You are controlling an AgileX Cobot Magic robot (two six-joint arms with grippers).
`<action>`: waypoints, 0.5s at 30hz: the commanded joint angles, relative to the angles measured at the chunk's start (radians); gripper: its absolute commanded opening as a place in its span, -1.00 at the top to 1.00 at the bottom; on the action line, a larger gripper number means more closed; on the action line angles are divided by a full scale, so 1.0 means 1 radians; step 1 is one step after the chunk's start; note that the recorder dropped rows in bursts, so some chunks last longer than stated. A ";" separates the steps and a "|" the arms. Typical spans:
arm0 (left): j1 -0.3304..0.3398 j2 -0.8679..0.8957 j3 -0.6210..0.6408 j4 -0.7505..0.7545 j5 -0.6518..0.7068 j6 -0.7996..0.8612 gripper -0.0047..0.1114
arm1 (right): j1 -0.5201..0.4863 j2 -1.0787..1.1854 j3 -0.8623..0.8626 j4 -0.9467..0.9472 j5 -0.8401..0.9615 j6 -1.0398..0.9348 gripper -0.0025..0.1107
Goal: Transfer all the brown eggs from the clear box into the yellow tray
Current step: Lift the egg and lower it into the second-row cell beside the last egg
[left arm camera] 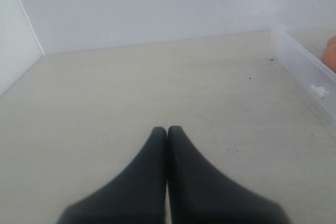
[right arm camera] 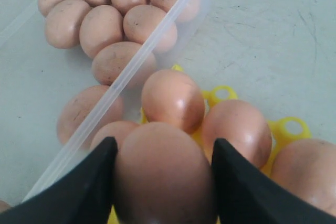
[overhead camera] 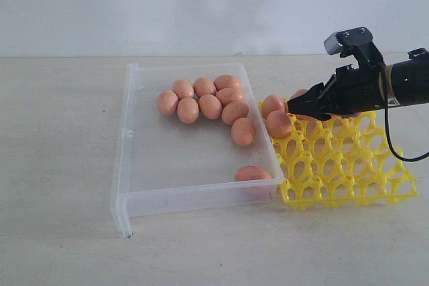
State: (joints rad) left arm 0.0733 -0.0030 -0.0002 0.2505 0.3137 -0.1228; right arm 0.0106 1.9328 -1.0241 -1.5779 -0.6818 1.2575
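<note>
clear box wall [overhead camera: 275, 160] beside yellow tray [overhead camera: 348, 165], eggs [overhead camera: 278, 124] crowding corner

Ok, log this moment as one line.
right gripper: shut on egg above yellow tray | left gripper: shut, empty | clear box: holds more eggs

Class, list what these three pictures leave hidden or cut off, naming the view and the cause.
- Exterior view: the right gripper covers part of the yellow tray, so its tray eggs cannot be counted.
- Right wrist view: the gripped egg hides whatever lies beneath it.
- Left wrist view: the frame edge cuts the clear box; only slivers of two eggs show.
</note>
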 commanded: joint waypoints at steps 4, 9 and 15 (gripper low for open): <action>-0.004 0.003 0.000 0.002 -0.003 -0.004 0.99 | 0.000 -0.003 -0.003 0.056 0.006 -0.011 0.20; -0.004 0.003 0.000 0.002 -0.003 -0.004 0.99 | 0.000 -0.003 -0.003 0.056 0.008 -0.011 0.07; -0.004 0.003 0.000 0.002 -0.003 -0.004 0.99 | 0.000 -0.003 -0.003 0.027 0.008 0.001 0.07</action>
State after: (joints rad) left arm 0.0733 -0.0030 -0.0002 0.2505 0.3137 -0.1228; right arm 0.0106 1.9328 -1.0241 -1.5496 -0.6779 1.2633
